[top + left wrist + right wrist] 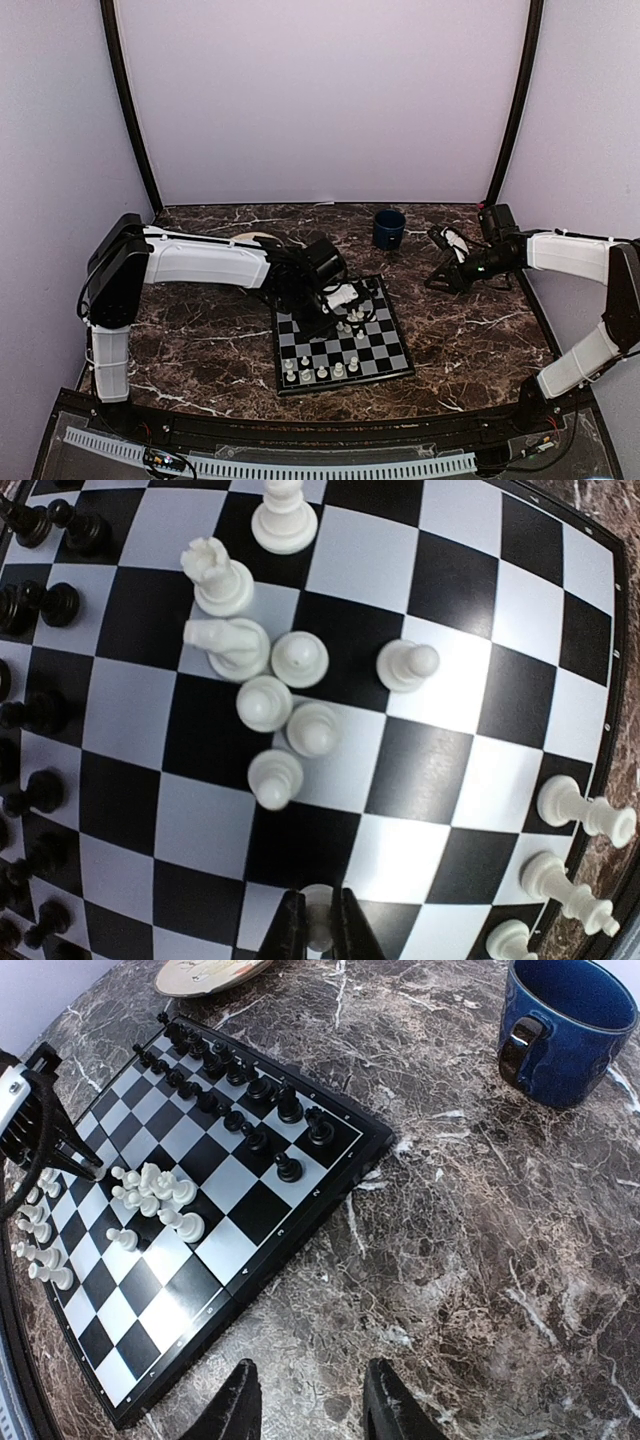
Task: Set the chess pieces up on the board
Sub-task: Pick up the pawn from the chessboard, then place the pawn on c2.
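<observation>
Dark veined marble tabletop (470,340). Near its far edge, right of the middle, a blue cup (389,228), upright, handle toward the board; inside in shadow, contents not to be told. Near the same edge, left of the middle, a beige plate (205,972), only its rim showing from the right wrist and half hidden behind the left arm (200,258) from above. At the middle of the tabletop, slightly nearer the near edge, the board (255,1210), lying flat and turned a little askew. From above, far left corner of the board covered by the left arm's wrist. Along the board's far edge, black pieces (230,1085) in two rows, a few standing a square forward of the rest. Along its near edge, a short row of white pieces (320,372), upright. Around mid-board, a tight cluster (275,695) of white men, several touching, one apart just beside them. Left gripper (320,920) low over the board by that cluster, fingers drawn narrow and pinching a white piece (318,902) by its head; lifted or standing, not to be told. Right gripper (305,1400) over bare marble off the board's far right corner, near the cup, fingers apart with only tabletop between them.
</observation>
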You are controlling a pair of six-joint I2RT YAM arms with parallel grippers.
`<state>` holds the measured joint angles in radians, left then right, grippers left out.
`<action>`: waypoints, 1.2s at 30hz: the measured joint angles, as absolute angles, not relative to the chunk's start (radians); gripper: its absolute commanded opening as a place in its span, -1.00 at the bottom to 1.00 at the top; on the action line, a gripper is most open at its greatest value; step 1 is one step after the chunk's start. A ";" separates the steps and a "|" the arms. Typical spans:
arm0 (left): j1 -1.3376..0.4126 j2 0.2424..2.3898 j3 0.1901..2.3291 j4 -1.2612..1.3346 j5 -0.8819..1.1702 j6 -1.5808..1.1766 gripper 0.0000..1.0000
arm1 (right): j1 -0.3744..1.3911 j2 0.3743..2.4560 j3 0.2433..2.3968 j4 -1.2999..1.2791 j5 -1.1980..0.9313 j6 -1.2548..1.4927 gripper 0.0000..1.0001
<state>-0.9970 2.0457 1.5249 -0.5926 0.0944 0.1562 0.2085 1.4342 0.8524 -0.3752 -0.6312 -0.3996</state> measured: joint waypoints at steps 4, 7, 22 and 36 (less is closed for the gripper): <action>-0.997 1.999 1.481 -0.598 0.133 0.153 -0.98 | 0.208 1.438 0.852 -0.376 -0.631 -0.399 -0.28; -0.997 1.964 1.453 -0.595 0.173 0.153 -0.98 | 0.208 1.438 0.852 -0.376 -0.631 -0.399 -0.28; -1.005 1.908 1.375 -0.597 0.314 0.172 -0.99 | 0.208 1.438 0.852 -0.376 -0.632 -0.400 -0.28; -1.019 1.909 1.367 -0.600 0.324 0.172 -0.96 | 0.208 1.438 0.852 -0.383 -0.632 -0.400 -0.28</action>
